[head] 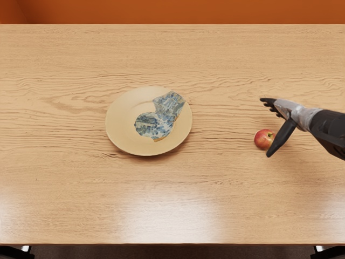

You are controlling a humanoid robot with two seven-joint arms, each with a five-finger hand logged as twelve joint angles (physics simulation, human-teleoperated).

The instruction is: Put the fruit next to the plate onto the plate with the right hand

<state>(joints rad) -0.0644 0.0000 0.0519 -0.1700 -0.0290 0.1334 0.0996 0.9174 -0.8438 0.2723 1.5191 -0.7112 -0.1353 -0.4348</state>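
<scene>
plate (121,129) holds blue patch (159,116); apple (263,138) outside.

The surface (81,183) is pale honey-coloured wood, streaked across its width with darker brown wavy grain, and it carries a soft whitish sheen toward the near edge. The plate (121,127) is plain cream-tan, save for an irregular patch right of its middle mottled in blue, grey and white. The apple (263,138) is red, fading to a lighter yellow-pink blush on top. The right hand (284,113) has black fingers and a silvery grey back, which runs into a dark charcoal forearm. Behind the surface, the wall (172,11) is a flat burnt orange.
</scene>
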